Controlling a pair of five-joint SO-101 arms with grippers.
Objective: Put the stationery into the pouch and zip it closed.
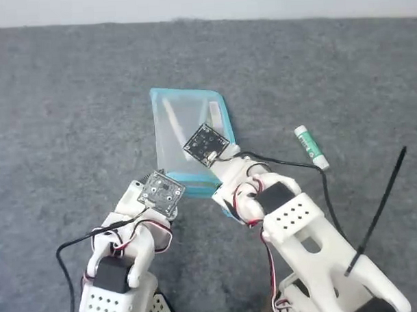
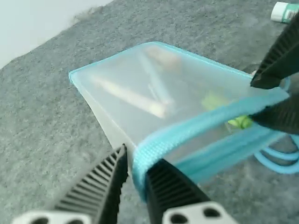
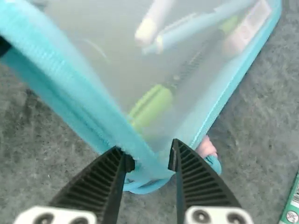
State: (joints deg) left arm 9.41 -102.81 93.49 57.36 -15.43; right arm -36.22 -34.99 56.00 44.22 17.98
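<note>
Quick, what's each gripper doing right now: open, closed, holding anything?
Left gripper: closed on the pouch at its zipper edge.
Right gripper: part open around the pouch's other zipper end.

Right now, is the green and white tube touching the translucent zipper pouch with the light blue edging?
Apart. The high view shows the green and white tube lying on the grey carpet clear of the pouch, bare carpet between them.

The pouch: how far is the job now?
Done: a white stick and a green piece lie inside the pouch. In hand: the left gripper pinches a corner of its open zip edge, the right gripper is at the other end. Left: the tube on the carpet, then zipping.
</note>
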